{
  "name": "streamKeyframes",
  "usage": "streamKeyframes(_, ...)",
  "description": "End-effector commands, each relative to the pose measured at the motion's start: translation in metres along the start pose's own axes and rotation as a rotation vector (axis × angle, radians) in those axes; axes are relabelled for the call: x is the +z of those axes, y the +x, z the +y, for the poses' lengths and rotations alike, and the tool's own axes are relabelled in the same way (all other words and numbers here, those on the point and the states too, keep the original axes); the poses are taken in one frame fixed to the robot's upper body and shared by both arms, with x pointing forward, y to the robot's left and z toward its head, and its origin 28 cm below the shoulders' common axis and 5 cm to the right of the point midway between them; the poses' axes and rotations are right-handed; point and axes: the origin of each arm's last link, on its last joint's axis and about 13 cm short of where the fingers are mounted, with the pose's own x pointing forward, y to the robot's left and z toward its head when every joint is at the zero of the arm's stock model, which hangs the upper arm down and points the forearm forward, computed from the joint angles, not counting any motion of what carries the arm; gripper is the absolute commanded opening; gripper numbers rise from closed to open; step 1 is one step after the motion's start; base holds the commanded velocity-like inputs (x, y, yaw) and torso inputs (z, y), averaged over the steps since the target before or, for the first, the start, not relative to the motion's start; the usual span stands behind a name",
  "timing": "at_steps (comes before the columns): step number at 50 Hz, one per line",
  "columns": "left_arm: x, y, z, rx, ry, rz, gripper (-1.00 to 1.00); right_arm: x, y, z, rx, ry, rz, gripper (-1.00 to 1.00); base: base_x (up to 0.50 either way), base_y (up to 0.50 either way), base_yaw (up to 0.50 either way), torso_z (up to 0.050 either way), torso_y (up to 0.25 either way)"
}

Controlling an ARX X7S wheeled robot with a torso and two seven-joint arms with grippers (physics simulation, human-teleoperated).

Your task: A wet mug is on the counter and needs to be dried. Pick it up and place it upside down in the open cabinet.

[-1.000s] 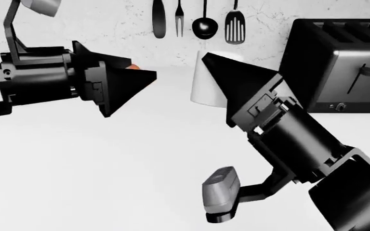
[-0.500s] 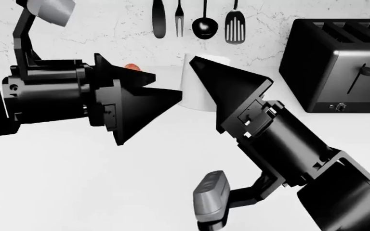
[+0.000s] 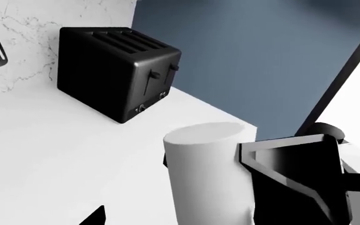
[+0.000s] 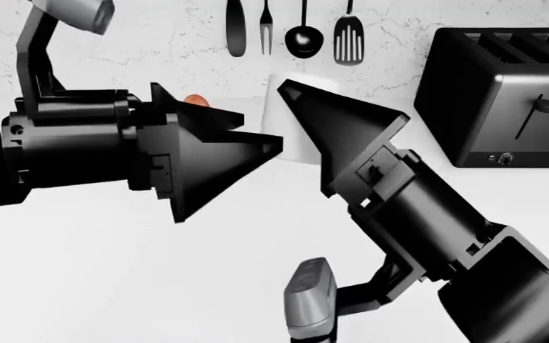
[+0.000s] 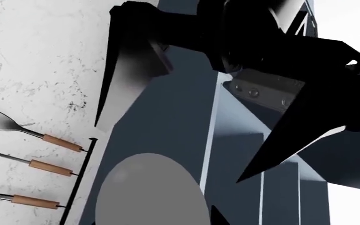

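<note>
The white mug (image 4: 289,136) stands out between both grippers above the white counter (image 4: 112,271), mostly hidden by them; its handle does not show. My right gripper (image 4: 294,100) reaches up from the lower right and is shut on the mug. The right wrist view shows the mug's round grey end (image 5: 148,192) close between the jaws. My left gripper (image 4: 260,128) points right, open, with its tips at the mug's left side. In the left wrist view the mug (image 3: 208,178) stands close, with a right finger (image 3: 292,173) against its far side.
A black toaster (image 4: 503,93) stands at the back right on the counter. Black utensils (image 4: 294,32) hang on the marbled wall. A small orange-red fruit (image 4: 195,101) lies behind my left gripper. Dark blue cabinet panels (image 3: 261,61) rise beyond the toaster.
My right gripper has moved left with the mug. My left gripper has moved right until its tips reach the mug.
</note>
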Motion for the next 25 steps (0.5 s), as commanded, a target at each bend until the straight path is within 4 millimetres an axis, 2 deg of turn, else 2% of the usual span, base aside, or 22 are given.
streamKeyframes(1, 0.0016, 0.003, -0.003, -0.031, -0.037, 0.001, 1.0, 0.0066, 0.0003, -0.0092, -0.092, -0.006, -0.023, -1.0, 0.0, 0.0, 0.0, 0.015, 0.0)
streamKeyframes(25, -0.0068, 0.0087, -0.0039, -0.064, -0.034, 0.002, 1.0, 0.0088, 0.0022, -0.0165, -0.138, 0.03, -0.022, -1.0, 0.0, 0.0, 0.0, 0.0, 0.0)
